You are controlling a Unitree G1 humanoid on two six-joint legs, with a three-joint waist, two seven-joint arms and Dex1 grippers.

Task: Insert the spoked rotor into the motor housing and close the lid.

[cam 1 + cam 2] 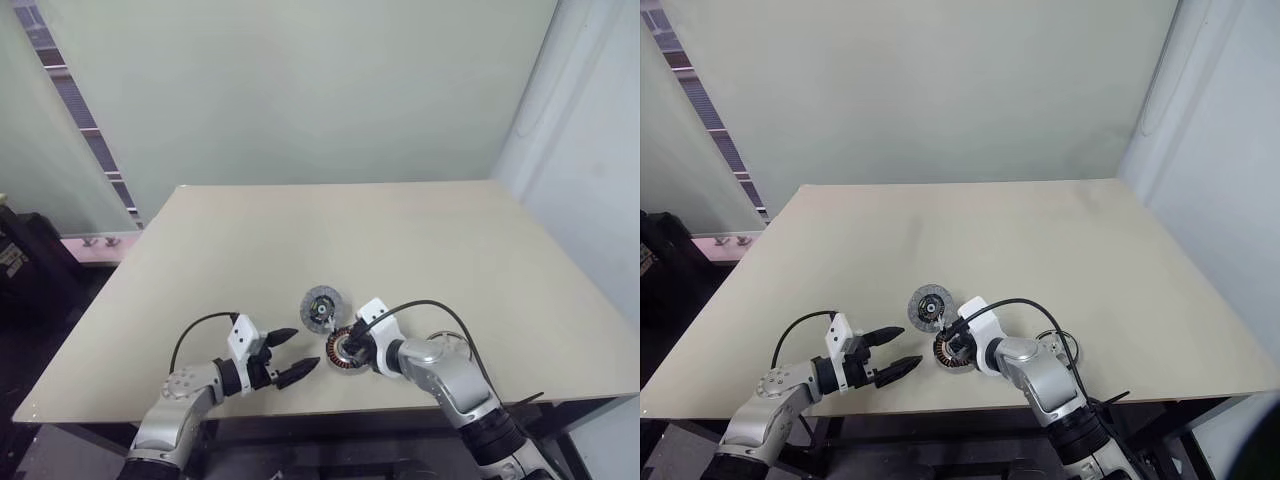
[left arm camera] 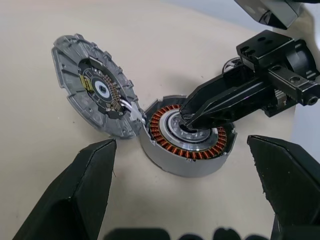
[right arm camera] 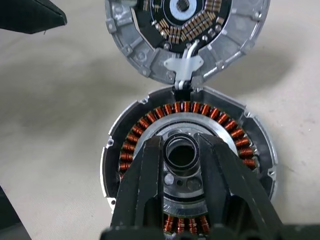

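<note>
A pale beige bench [image 1: 420, 250] carries a small round motor housing [image 2: 165, 160] near its front edge. Inside it sits the stator [image 3: 187, 150]: a ring of copper-coloured windings around a silver hub with a dark central bore. The right gripper [image 3: 181, 152] reaches down into the housing, its two black fingers clamped on either side of the stator's hub. The grey ribbed lid [image 2: 92, 87] stands tilted open, joined to the housing's rim by a white cable. The left gripper [image 1: 292, 355] hovers just beside the housing, fingers spread wide and empty
</note>
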